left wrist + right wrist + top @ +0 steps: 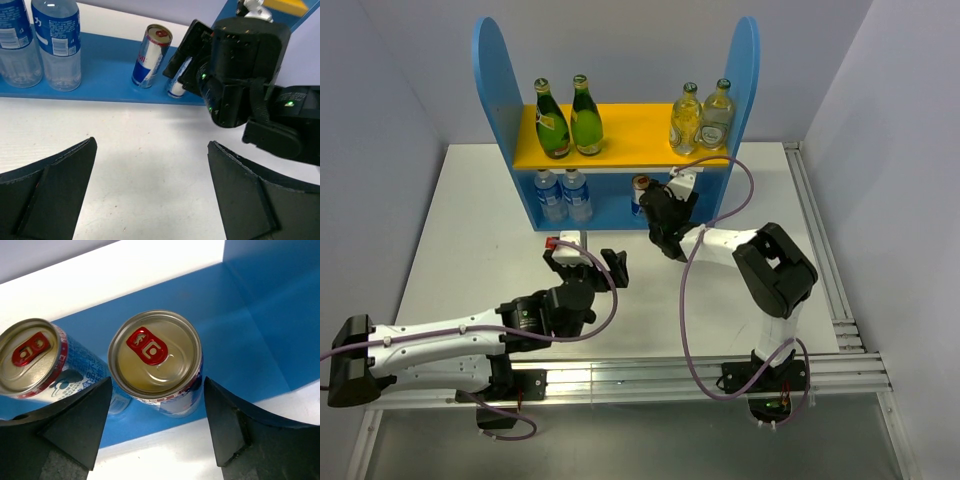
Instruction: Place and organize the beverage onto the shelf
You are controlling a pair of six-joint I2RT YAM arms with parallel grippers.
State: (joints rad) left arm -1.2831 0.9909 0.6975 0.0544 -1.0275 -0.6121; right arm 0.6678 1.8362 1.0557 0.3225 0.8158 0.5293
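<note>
Straddling a can (155, 352) on the shelf (250, 330), lower level
My right pincer (157, 390) stands apart around it, beside a second can (32, 357); the top view hides it behind the pincer. Left pincer (151, 145) gapes over the counter (125, 125).

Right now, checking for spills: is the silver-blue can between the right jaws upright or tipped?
Upright: the silver-blue can stands on the blue shelf's lower board, red-tabbed lid facing up.

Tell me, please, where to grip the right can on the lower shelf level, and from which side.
Grip the right can around the middle of its round wall, coming from the open front of the shelf. It stands upright, and the upper board above probably hinders a top grasp.
</note>
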